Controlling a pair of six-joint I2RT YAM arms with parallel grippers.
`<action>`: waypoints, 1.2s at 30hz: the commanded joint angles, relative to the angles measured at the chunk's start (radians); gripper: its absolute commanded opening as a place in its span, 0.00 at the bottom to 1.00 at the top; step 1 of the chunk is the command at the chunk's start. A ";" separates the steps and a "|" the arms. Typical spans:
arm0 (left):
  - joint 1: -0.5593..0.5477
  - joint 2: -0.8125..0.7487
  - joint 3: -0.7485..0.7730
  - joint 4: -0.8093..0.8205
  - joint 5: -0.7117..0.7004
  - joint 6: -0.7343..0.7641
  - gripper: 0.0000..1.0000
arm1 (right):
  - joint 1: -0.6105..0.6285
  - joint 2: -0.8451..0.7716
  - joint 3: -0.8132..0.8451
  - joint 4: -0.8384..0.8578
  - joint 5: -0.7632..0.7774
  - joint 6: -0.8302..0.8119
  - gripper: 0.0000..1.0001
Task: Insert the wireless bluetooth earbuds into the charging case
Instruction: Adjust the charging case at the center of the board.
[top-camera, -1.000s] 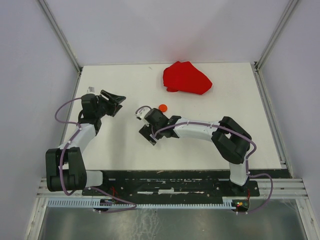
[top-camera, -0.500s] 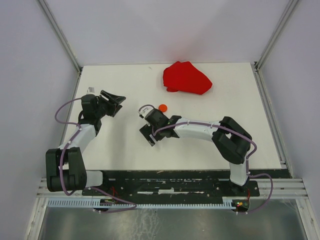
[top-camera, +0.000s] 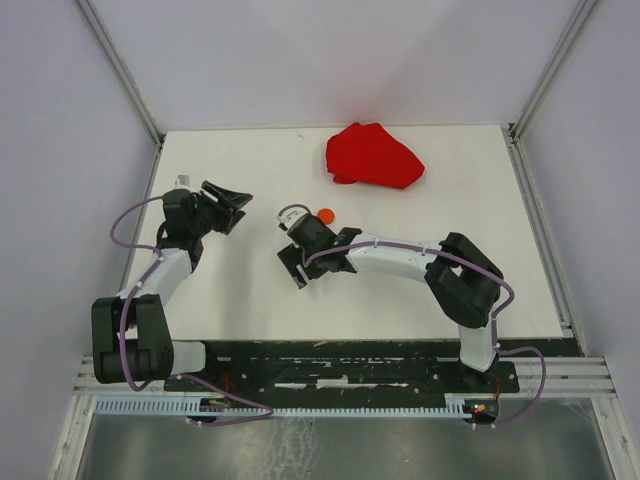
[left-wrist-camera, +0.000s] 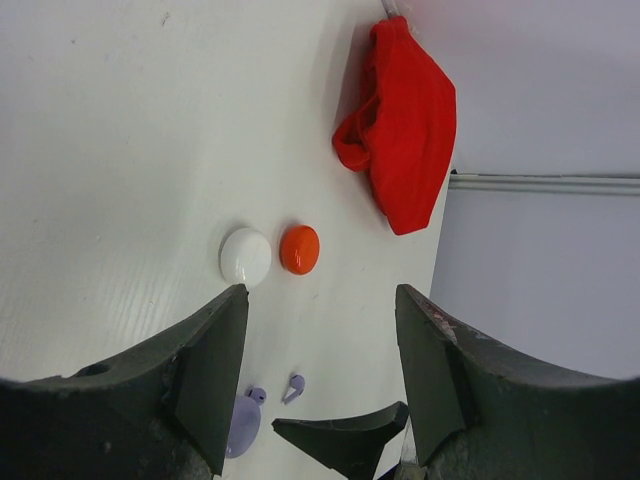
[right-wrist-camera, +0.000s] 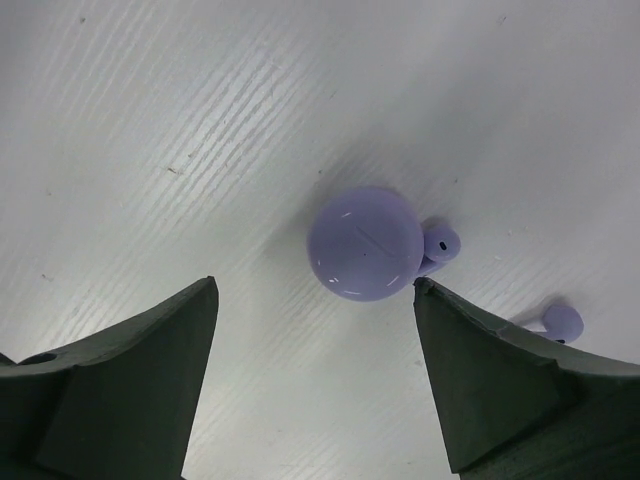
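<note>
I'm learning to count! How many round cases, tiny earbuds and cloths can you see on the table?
round cases: 3 (white case, orange case, lilac case)
lilac earbuds: 2
red cloth: 1
Total: 6

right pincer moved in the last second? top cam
Yes, slightly. The right pincer has crept up the top view, closing on the orange case.

A red cloth (top-camera: 373, 157) lies crumpled on the white table (top-camera: 250, 300) — far side, right of centre (folds bunched at its left end) — close to the far edge.
</note>
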 joint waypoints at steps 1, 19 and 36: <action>0.007 -0.018 0.007 0.054 0.028 -0.019 0.67 | -0.004 0.017 0.065 0.003 0.024 0.030 0.87; 0.020 -0.017 0.004 0.060 0.046 -0.021 0.67 | -0.015 0.052 0.113 -0.079 0.082 0.137 0.80; 0.029 -0.017 -0.008 0.070 0.058 -0.025 0.67 | -0.018 0.096 0.136 -0.088 0.052 0.158 0.76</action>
